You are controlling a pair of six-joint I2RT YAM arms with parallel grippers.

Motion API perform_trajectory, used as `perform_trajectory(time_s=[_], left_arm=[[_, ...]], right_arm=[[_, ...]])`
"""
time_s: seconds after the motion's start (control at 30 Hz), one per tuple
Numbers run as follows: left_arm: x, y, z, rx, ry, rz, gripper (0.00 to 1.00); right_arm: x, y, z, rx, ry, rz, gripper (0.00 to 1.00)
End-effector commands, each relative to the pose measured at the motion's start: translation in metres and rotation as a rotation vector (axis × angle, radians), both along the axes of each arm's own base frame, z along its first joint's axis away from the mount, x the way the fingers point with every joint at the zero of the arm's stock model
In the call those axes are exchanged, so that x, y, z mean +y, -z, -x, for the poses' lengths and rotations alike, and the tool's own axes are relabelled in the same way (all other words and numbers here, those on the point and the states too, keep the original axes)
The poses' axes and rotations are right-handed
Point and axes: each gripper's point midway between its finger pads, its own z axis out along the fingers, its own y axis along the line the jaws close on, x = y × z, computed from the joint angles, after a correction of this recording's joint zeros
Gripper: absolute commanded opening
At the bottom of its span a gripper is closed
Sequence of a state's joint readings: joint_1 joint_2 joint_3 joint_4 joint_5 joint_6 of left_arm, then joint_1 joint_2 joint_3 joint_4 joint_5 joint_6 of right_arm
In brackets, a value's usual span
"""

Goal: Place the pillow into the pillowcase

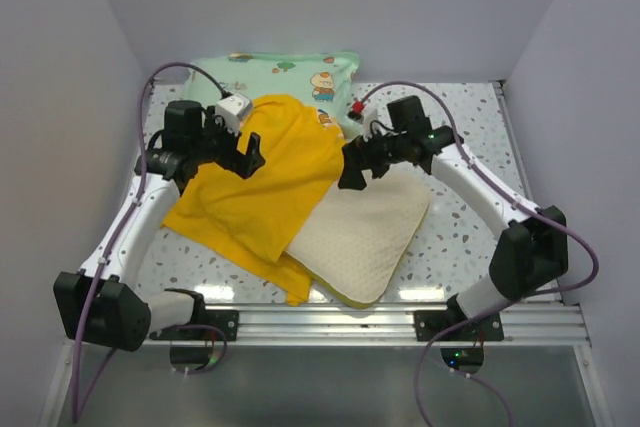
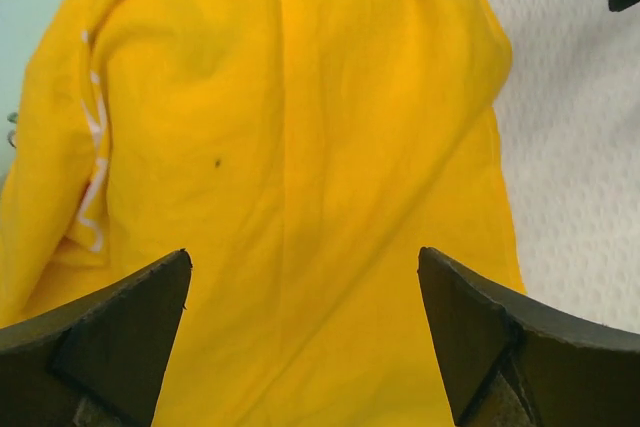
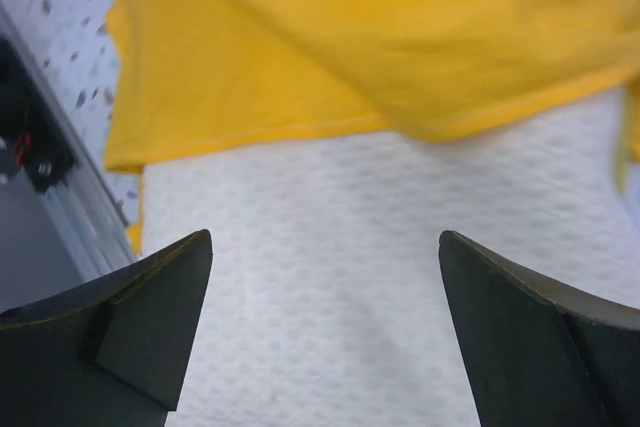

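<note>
The bright yellow pillowcase [image 1: 255, 187] lies crumpled at the table's middle left, draped over the left part of the cream textured pillow [image 1: 370, 232]. The pillow's right and near parts show. My left gripper [image 1: 247, 159] hovers open over the pillowcase's far side. In the left wrist view only yellow pillowcase [image 2: 300, 137] shows between its fingers [image 2: 120, 337], with the pillow [image 2: 580, 147] at the right. My right gripper [image 1: 351, 172] stands open at the pillow's far edge. In the right wrist view it [image 3: 325, 247] is above bare pillow [image 3: 400, 227], the pillowcase [image 3: 350, 37] hem just beyond.
A mint-green cartoon-print pillow [image 1: 290, 72] lies against the back wall, partly under the yellow fabric. A metal rail [image 1: 400, 322] runs along the table's near edge. White walls close in the left, right and back sides of the speckled table [image 1: 460, 207].
</note>
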State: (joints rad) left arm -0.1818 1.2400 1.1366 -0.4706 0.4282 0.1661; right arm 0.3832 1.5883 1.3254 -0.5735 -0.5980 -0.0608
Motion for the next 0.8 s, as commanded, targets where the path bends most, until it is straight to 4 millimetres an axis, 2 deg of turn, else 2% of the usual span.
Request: perform_trajectory(time_s=[0.0, 0.03, 0.07, 0.1, 0.17, 0.3, 0.33, 0.43, 0.5, 0.53, 0.57, 0.6, 0.63, 0.67, 0.7, 0.73, 0.77], left_arm=[[-0.002, 0.035, 0.044, 0.156, 0.143, -0.047, 1.00], [0.002, 0.029, 0.046, 0.125, 0.135, -0.047, 1.00], [0.005, 0.031, 0.048, 0.122, 0.122, -0.049, 1.00], [0.008, 0.028, 0.048, 0.114, 0.110, -0.046, 1.00], [0.013, 0.021, 0.046, 0.122, 0.075, -0.017, 1.00], [0.030, 0.011, 0.041, 0.148, 0.013, 0.059, 1.00], [0.042, 0.008, 0.039, 0.139, -0.013, 0.077, 1.00], [0.054, 0.013, 0.046, 0.106, 0.016, 0.014, 1.00], [0.054, 0.020, 0.057, 0.087, 0.091, -0.040, 0.99], [0.053, 0.028, 0.077, 0.121, 0.150, -0.071, 0.98], [0.055, 0.038, 0.086, 0.070, 0.273, -0.175, 0.96], [0.057, 0.046, 0.098, 0.076, 0.328, -0.228, 0.96], [0.054, 0.054, 0.120, 0.093, 0.393, -0.279, 0.96], [0.061, 0.073, 0.134, 0.099, 0.459, -0.363, 0.96], [0.050, 0.076, 0.154, 0.070, 0.548, -0.404, 0.95], [0.050, 0.095, 0.170, 0.102, 0.587, -0.439, 0.96], [0.044, 0.100, 0.179, 0.087, 0.625, -0.450, 0.97]], right_arm=[[0.017, 0.017, 0.089, 0.011, -0.293, 0.141, 0.99], [0.032, 0.025, 0.109, -0.012, -0.357, 0.184, 0.99], [0.037, 0.034, 0.119, -0.027, -0.376, 0.200, 0.99], [0.050, 0.038, 0.136, -0.036, -0.430, 0.214, 0.99], [0.058, 0.055, 0.140, -0.044, -0.437, 0.270, 0.99], [0.081, 0.088, 0.170, -0.012, -0.516, 0.337, 0.99], [0.084, 0.094, 0.172, -0.004, -0.520, 0.346, 0.99], [0.089, 0.121, 0.172, 0.054, -0.511, 0.391, 0.99], [0.093, 0.128, 0.164, 0.058, -0.487, 0.396, 0.80], [0.095, 0.126, 0.161, 0.063, -0.477, 0.376, 0.70], [0.100, 0.123, 0.157, 0.058, -0.463, 0.348, 0.60], [0.102, 0.117, 0.155, 0.088, -0.453, 0.305, 0.35], [0.105, 0.112, 0.153, 0.100, -0.451, 0.274, 0.22], [0.110, 0.104, 0.149, 0.114, -0.427, 0.229, 0.04], [0.111, 0.097, 0.145, 0.137, -0.414, 0.177, 0.00], [0.116, 0.091, 0.142, 0.143, -0.418, 0.132, 0.00], [0.117, 0.086, 0.136, 0.169, -0.386, 0.101, 0.00]])
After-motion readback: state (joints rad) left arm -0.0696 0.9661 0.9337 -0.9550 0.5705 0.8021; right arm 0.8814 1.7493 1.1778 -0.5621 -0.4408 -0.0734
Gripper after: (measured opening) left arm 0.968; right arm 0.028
